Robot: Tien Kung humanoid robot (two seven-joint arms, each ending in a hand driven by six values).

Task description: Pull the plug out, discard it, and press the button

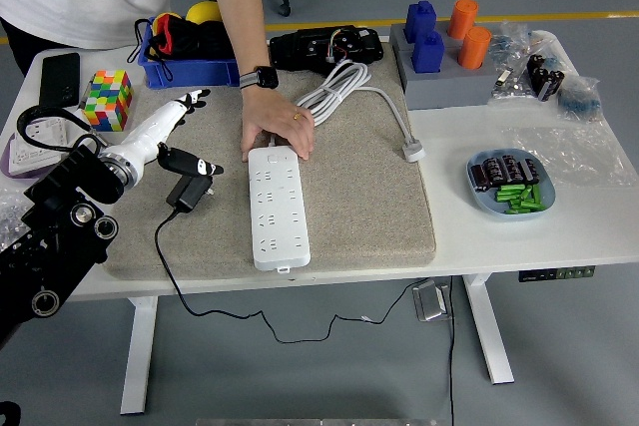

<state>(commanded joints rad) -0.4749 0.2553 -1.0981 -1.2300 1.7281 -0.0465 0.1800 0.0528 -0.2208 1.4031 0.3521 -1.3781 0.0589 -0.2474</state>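
Note:
The white power strip (275, 209) lies lengthwise on the beige mat (349, 197). A person's hand (276, 131) presses down on its far end. The black plug (190, 192) lies loose on the mat to the left of the strip, and its black cord (170, 266) trails over the table's near edge. My left hand (188, 132) is just above and behind the plug, with fingers spread and holding nothing. My right hand is out of view.
A Rubik's cube (110, 99), a black phone (59, 80) and a blue bin (185, 45) stand at the back left. A coiled white cable (337, 87) lies on the mat's far part. A grey block with blue and orange pieces (444, 47) and a blue plate of batteries (511, 187) are on the right.

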